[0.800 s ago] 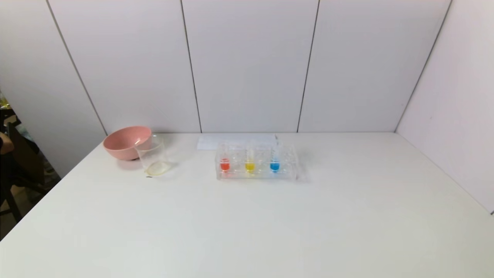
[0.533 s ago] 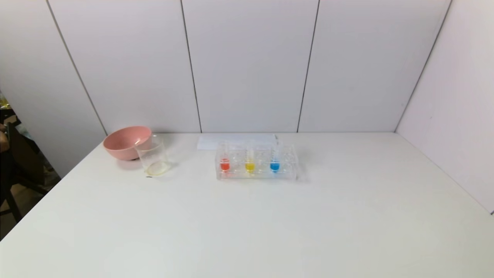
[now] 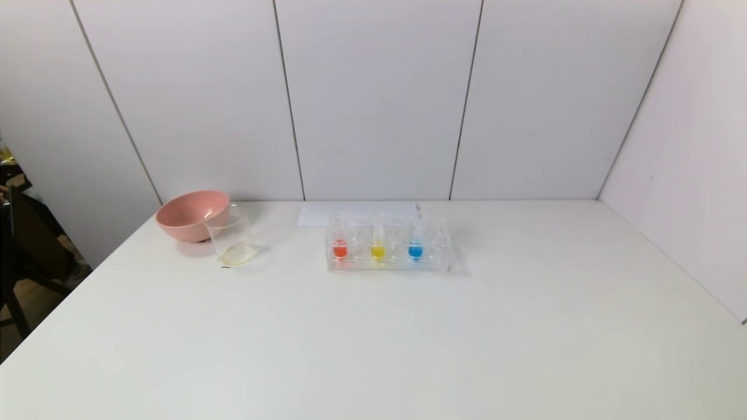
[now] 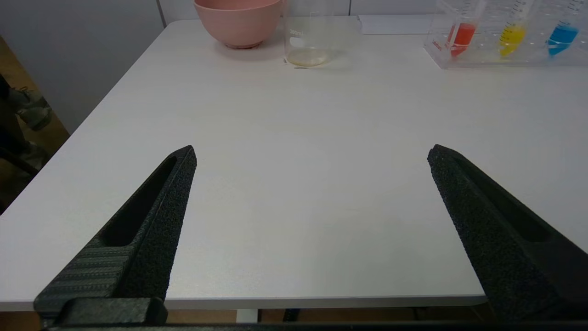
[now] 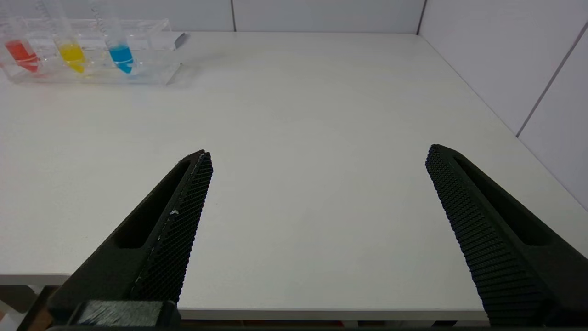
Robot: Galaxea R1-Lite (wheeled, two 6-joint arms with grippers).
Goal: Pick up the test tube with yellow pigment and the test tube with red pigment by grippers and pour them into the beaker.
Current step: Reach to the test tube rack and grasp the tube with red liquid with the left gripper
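A white table (image 3: 373, 338) against pale wall panels; left gripper (image 4: 311, 154) and right gripper (image 5: 318, 154) hover at its near edge, fingers spread wide, holding nothing, tube rack (image 3: 388, 248) far ahead

1. Head camera: set high, facing forward and down over my white table (image 3: 373, 338) to the panelled back wall; the tube rack (image 3: 388, 248) sits far off, mid-table.
2. Left wrist camera: low at the table's near edge, looking across it between my left gripper (image 4: 311, 154) fingers, spread wide.
3. Right wrist camera: likewise low, looking out past my right gripper (image 5: 318, 154).
4. Shared: all three views take in the rack; head and left wrist also share the beaker (image 3: 231, 236) and pink bowl (image 3: 189, 216).
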